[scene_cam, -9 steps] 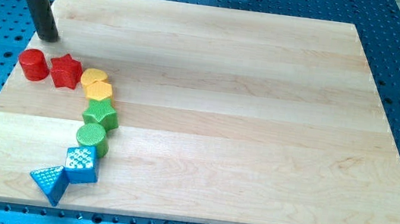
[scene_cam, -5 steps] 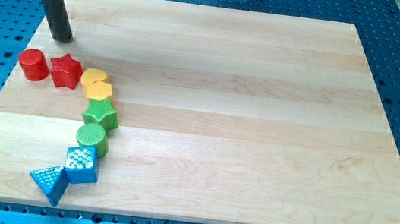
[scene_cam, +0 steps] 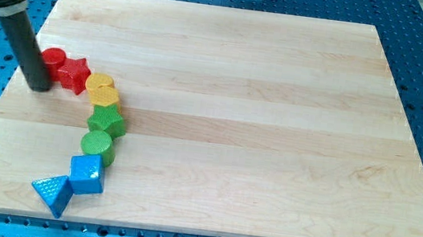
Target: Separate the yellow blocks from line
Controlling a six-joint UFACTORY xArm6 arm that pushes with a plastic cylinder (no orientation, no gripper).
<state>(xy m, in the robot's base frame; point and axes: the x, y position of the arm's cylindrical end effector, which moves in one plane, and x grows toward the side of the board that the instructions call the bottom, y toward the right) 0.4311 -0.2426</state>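
My tip [scene_cam: 38, 86] touching red cylinder [scene_cam: 55, 58], left of yellow blocks [scene_cam: 103, 89]; no claw

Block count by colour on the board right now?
Red: 2, red cylinder, partly behind my tip, and red star
Yellow: 2, upper yellow block and lower yellow block
Green: 2, green star and green cylinder
Blue: 2, blue cube and blue triangle
Total: 8
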